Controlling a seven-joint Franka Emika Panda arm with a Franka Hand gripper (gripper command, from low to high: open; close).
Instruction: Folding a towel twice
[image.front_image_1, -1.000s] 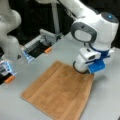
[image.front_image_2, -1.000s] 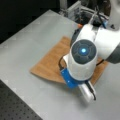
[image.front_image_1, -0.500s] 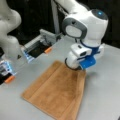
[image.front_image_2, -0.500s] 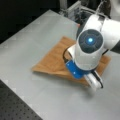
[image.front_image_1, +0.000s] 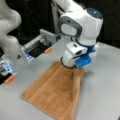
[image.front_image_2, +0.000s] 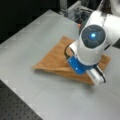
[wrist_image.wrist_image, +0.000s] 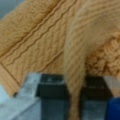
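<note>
Fingers (wrist_image.wrist_image: 51, 96) pinch towel (image.front_image_1: 53, 92) — grey table (image.front_image_1: 105, 82), dark backdrop.

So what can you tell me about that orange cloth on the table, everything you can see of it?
It is the towel, orange-brown terry cloth with woven ribbed border bands, seen close in the wrist view. Most of it lies flat on the grey table. Along a front view's right, one side is lifted and turned over the rest, making a raised fold. The end effector pinches a ridge of the cloth between its dark fingers, near the towel's far end. Nothing else touches it.
</note>
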